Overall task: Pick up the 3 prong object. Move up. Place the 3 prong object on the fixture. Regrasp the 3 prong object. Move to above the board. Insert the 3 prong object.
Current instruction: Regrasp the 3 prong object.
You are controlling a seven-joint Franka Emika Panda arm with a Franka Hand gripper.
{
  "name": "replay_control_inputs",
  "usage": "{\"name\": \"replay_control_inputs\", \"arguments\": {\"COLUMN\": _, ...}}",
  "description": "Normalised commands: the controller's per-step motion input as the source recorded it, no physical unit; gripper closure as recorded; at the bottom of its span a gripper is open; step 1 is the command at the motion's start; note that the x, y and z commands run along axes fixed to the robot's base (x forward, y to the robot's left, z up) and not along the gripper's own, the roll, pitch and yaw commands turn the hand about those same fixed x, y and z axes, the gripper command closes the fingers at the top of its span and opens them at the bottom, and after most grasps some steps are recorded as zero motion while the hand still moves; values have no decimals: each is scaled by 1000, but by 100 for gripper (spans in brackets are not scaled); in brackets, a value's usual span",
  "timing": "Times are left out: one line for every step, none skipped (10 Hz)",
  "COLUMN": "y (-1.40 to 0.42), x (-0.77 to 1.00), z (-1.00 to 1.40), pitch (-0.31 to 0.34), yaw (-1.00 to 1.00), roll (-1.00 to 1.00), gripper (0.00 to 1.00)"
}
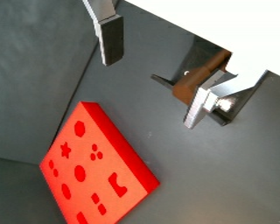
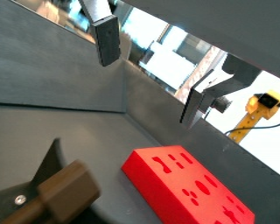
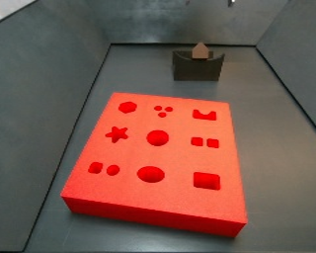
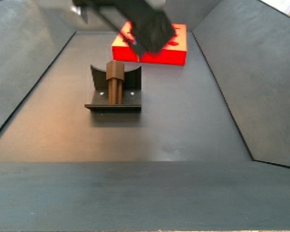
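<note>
The 3 prong object [image 4: 115, 78], a small brown piece, stands upright in the notch of the dark fixture [image 4: 112, 98]; both side views show it there [image 3: 199, 49]. My gripper [image 4: 139, 39] hangs open and empty above the floor, beyond the fixture and near the red board [image 4: 163, 53]. In both wrist views nothing lies between its silver fingers [image 1: 108, 40]. The 3 prong object [image 1: 213, 65] and the fixture [image 1: 174, 81] show behind one finger in a wrist view. The brown piece [image 2: 67, 192] also appears on the fixture [image 2: 35, 179], apart from the gripper [image 2: 152, 74].
The red board [image 3: 158, 148] lies flat on the grey floor with many shaped cutouts. Sloped grey walls [image 3: 48, 79] enclose the workspace on all sides. A yellow device [image 2: 262, 107] shows outside the enclosure.
</note>
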Motion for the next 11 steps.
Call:
{"name": "replay_control_inputs", "arguments": {"y": -549, "x": -106, "z": 283, "pitch": 47, "yaw": 19, "roll": 1000, "gripper": 0}}
{"name": "replay_control_inputs", "arguments": {"y": -399, "x": -98, "z": 125, "pitch": 39, "yaw": 18, "roll": 1000, "gripper": 0}}
{"name": "replay_control_inputs", "arguments": {"y": -237, "x": -66, "z": 60, "pitch": 37, "yaw": 18, "roll": 1000, "gripper": 0}}
{"name": "replay_control_inputs", "arguments": {"y": -88, "x": -43, "z": 48, "pitch": 38, "yaw": 18, "roll": 1000, "gripper": 0}}
{"name": "replay_control_inputs", "arguments": {"y": -48, "x": -17, "z": 21, "pitch": 38, "yaw": 17, "roll": 1000, "gripper": 0}}
{"name": "replay_control_inputs", "arguments": {"y": -40, "x": -13, "z": 5, "pitch": 36, "yaw": 18, "roll": 1000, "gripper": 0}}
{"name": "replay_control_inputs", "arguments": {"y": -27, "x": -28, "z": 14, "pitch": 30, "yaw": 18, "roll": 1000, "gripper": 0}}
{"name": "replay_control_inputs", "arguments": {"y": -27, "x": -35, "z": 14, "pitch": 26, "yaw": 19, "roll": 1000, "gripper": 0}}
{"name": "replay_control_inputs", "arguments": {"y": -27, "x": -30, "z": 0, "pitch": 20, "yaw": 19, "roll": 1000, "gripper": 0}}
{"name": "replay_control_inputs", "arguments": {"y": -28, "x": -25, "z": -7, "pitch": 15, "yaw": 20, "roll": 1000, "gripper": 0}}
{"name": "replay_control_inputs", "arguments": {"y": -22, "x": -25, "z": -1, "pitch": 10, "yaw": 21, "roll": 1000, "gripper": 0}}
